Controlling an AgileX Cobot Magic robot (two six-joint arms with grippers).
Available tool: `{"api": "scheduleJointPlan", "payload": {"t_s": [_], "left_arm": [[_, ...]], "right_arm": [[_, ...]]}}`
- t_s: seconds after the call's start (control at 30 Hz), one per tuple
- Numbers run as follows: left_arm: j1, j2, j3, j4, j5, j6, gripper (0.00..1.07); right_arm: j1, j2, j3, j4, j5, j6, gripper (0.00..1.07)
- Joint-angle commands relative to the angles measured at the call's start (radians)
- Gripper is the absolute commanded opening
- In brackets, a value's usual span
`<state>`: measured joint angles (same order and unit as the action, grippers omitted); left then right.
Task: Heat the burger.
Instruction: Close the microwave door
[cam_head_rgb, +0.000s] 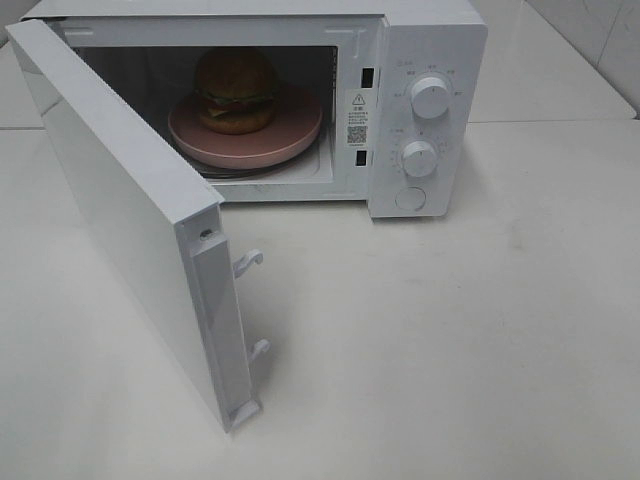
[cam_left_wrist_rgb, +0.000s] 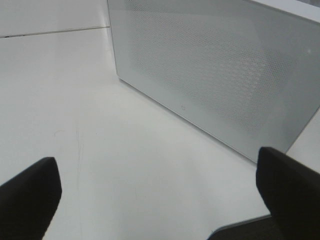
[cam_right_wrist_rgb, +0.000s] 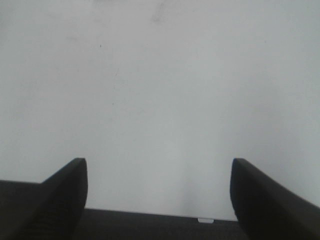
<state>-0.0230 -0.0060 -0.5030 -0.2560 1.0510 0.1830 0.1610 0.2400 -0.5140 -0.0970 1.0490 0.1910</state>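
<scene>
Where the white table (cam_head_rgb: 470, 340) carries the microwave (cam_head_rgb: 440, 30), the oven stands at the far side with its cavity facing the viewer. Its door (cam_head_rgb: 120, 190), hinged at the left of the cavity, is swung wide, and its long axis runs from the hinge out toward the near right. Inside the cavity a pink plate (cam_head_rgb: 295, 140) lies flat. The burger (cam_head_rgb: 237, 90) sits upright on it, bun uppermost, so the load is in place and the door is not yet closed.

The left gripper (cam_left_wrist_rgb: 156, 160), fingers spread wide with nothing between them, looks across bare table at the door's meshed outer face, which lies ahead of the fingers and apart from them. The right gripper (cam_right_wrist_rgb: 157, 162), likewise spread and empty, faces only bare tabletop. Neither appears in the high view.

By this reading, closing falls to the left arm. It stands on the door's outer side, and a push there would swing the panel toward the cavity. The two dials (cam_head_rgb: 430, 98) suit the right arm. Two latch hooks (cam_head_rgb: 248, 262) mark the door's free edge.
</scene>
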Motion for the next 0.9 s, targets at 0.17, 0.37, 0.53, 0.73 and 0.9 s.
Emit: {"api": "scheduleJointPlan", "payload": {"t_s": [0.17, 0.37, 0.53, 0.73, 0.9], "left_arm": [[-0.006, -0.019, 0.004, 0.001, -0.01, -0.008, 0.98], [-0.006, -0.019, 0.004, 0.001, -0.01, -0.008, 0.98], [-0.006, -0.019, 0.004, 0.001, -0.01, -0.008, 0.98], [-0.006, -0.019, 0.004, 0.001, -0.01, -0.008, 0.98], [-0.006, -0.019, 0.004, 0.001, -0.01, -0.008, 0.98]], "right_arm": [[-0.057, -0.143, 0.004, 0.019, -0.009, -0.003, 0.76], [-0.1, -0.247, 0.004, 0.042, -0.009, -0.003, 0.75], [-0.1, -0.269, 0.004, 0.051, -0.01, -0.001, 0.75], [-0.1, -0.269, 0.004, 0.051, -0.01, 0.0, 0.75], [-0.1, -0.269, 0.004, 0.051, -0.01, 0.0, 0.75]]}}
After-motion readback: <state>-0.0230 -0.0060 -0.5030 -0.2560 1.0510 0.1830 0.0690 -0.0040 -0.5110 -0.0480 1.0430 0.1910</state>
